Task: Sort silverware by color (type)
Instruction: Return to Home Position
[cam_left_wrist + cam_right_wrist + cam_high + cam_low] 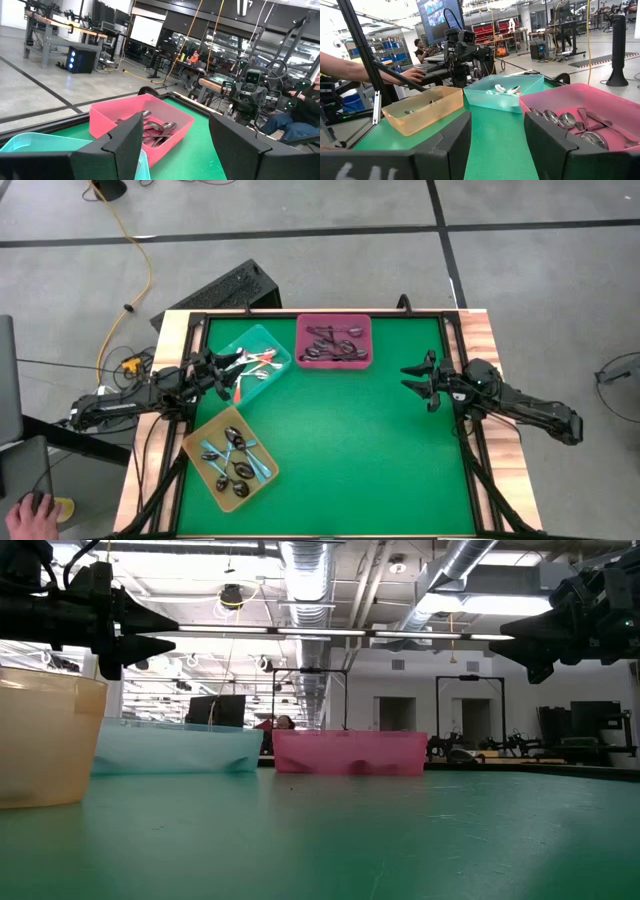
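Observation:
The spoons lie sorted in three trays. Orange-red-handled spoons (pixel 245 372) lie in the teal tray (pixel 272 340), dark metal spoons (pixel 335 343) in the pink tray (pixel 300 325), and light blue-handled spoons (pixel 238 458) in the yellow tray (pixel 200 442). My left gripper (pixel 226 370) hovers open above the teal tray's near-left side, holding nothing. My right gripper (pixel 414 378) is open above the bare mat on the table's right side, holding nothing. In the left wrist view the pink tray (pixel 100 117) shows beyond the open fingers.
The green mat (pixel 370 450) lies bare over the centre, right and near parts of the table, inside a dark frame (pixel 470 440). A person's hand (pixel 30 515) rests on a mouse off the table's near-left corner. Cables and a black case lie beyond the far edge.

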